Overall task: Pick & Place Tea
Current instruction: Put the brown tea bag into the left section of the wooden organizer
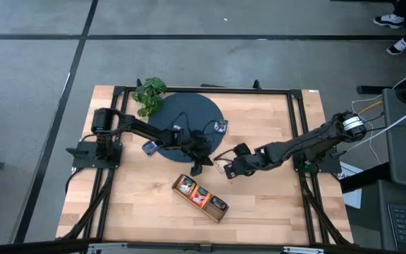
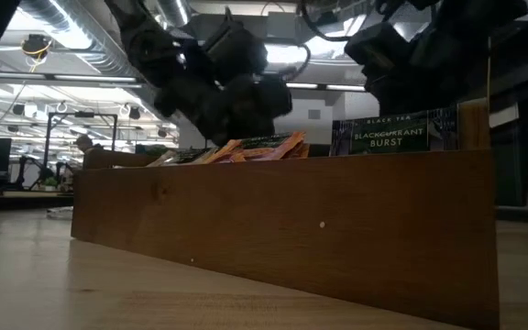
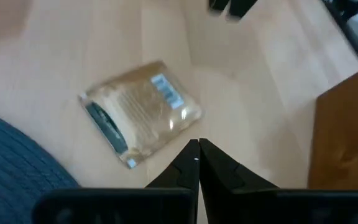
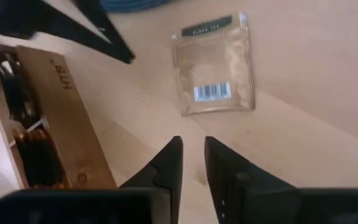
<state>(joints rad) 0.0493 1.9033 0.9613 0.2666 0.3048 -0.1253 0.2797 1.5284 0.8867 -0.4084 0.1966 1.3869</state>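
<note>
A beige tea sachet (image 3: pixel 140 112) lies flat on the wooden table, just off the dark round mat's (image 1: pixel 185 120) near edge; it also shows in the right wrist view (image 4: pixel 215 65). My left gripper (image 3: pixel 198 148) is shut and hovers beside the sachet without touching it. My right gripper (image 4: pixel 192 146) faces it from the table's right side, its fingers a narrow gap apart and short of the sachet. One blue sachet (image 1: pixel 220 127) rests on the mat's right rim, and another (image 1: pixel 149 147) lies by its left edge. The wooden tray (image 1: pixel 200 198) holds orange sachets (image 4: pixel 39 155) and dark ones.
The tray (image 2: pixel 282 211) stands slantwise near the table's near edge, close below both grippers. A leafy plant (image 1: pixel 149 94) sits at the mat's far left. Bare wood lies to the right and near left. A black frame (image 1: pixel 203 89) borders the table.
</note>
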